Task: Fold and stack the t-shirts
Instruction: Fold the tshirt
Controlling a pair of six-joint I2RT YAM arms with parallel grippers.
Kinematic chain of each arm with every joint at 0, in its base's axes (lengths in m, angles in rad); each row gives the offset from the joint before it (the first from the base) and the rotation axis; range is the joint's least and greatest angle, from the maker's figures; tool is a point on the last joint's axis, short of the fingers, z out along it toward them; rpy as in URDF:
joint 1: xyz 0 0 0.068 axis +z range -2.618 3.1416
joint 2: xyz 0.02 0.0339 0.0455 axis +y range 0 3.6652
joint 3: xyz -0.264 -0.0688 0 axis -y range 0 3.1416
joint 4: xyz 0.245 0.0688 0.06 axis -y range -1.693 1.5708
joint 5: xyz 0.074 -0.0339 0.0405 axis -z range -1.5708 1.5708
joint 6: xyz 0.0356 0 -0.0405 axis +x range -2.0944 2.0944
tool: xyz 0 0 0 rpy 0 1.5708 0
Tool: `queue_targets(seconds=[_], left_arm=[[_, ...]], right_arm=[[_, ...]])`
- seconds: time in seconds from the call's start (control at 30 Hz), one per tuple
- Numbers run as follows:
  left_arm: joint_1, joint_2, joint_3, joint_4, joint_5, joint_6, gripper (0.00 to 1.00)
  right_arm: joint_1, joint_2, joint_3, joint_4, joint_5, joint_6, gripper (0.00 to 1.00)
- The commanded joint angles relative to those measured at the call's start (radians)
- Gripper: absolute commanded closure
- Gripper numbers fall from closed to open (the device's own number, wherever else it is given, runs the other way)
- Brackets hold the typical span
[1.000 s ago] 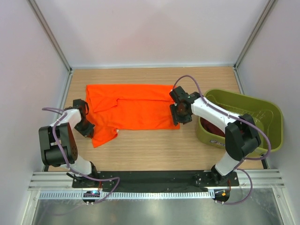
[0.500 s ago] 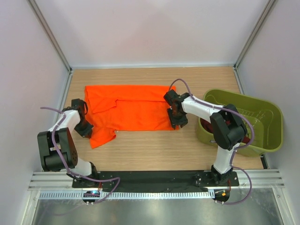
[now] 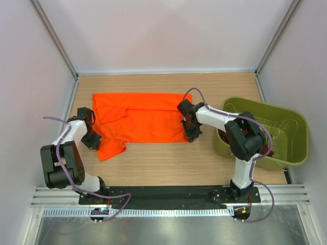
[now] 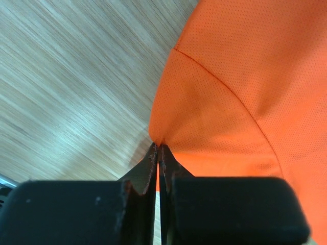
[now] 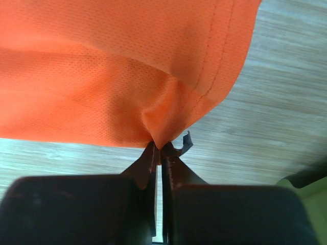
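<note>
Orange t-shirt [image 3: 140,120]: lies flat across the middle of the table [image 3: 163,163], long axis left to right. The far part is smooth. One sleeve trails toward the near-left corner, and a diagonal crease runs across the left half. It is partly spread and the far side has been folded over toward the middle.

Maroon t-shirt [image 3: 223,138]: only a dark red patch shows, inside the olive tub [image 3: 291,127] at the right. The right arm mostly hides it. It has not been brought out.

Left gripper [image 4: 157,148]: jaws pressed together on the orange cloth at its left edge, by the sleeve seam. The fabric puckers to a point where they meet.

Right gripper [image 5: 159,148]: jaws closed on the near-right corner of the same shirt, just inside the stitched hem. The cloth gathers into the pinch, and a small dark scrap sticks out beside the tips; what it is, I cannot tell.

Step in hand (judgement): both near-side grips look set for the next fold of the orange shirt.

Next move (judgement): lift both pinches together and level, then carry the near edge toward the far edge. Keep the cloth taut between the arms so that the sleeve tucks under rather than bunching. Risk: thin grips at the hem may slip.
</note>
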Motion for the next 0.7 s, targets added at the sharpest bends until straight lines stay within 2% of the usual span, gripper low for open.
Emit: queue_targets(seconds=[0.0, 0.2, 0.4, 0.53, 0.67], left_arm=[[0.009, -0.043, 0.015, -0.022, -0.026, 0.014, 1.0], [0.021, -0.083, 0.014, -0.051, -0.045, 0.022, 1.0], [0.05, -0.105, 0.017, -0.068, -0.04, 0.031, 1.0], [0.05, -0.108, 0.05, -0.091, 0.002, 0.049, 1.0], [0.049, -0.157, 0.09, -0.111, 0.059, 0.077, 1.0]], right_arm=[[0.004, -0.006, -0.022, 0.01, 0.012, 0.014, 0.99], [0.004, -0.092, -0.098, -0.03, 0.072, 0.029, 0.99], [0.004, -0.092, -0.126, -0.028, 0.096, 0.011, 0.99], [0.007, -0.124, -0.132, -0.011, 0.014, 0.006, 0.99], [0.007, -0.147, -0.066, -0.051, -0.051, 0.026, 0.99]])
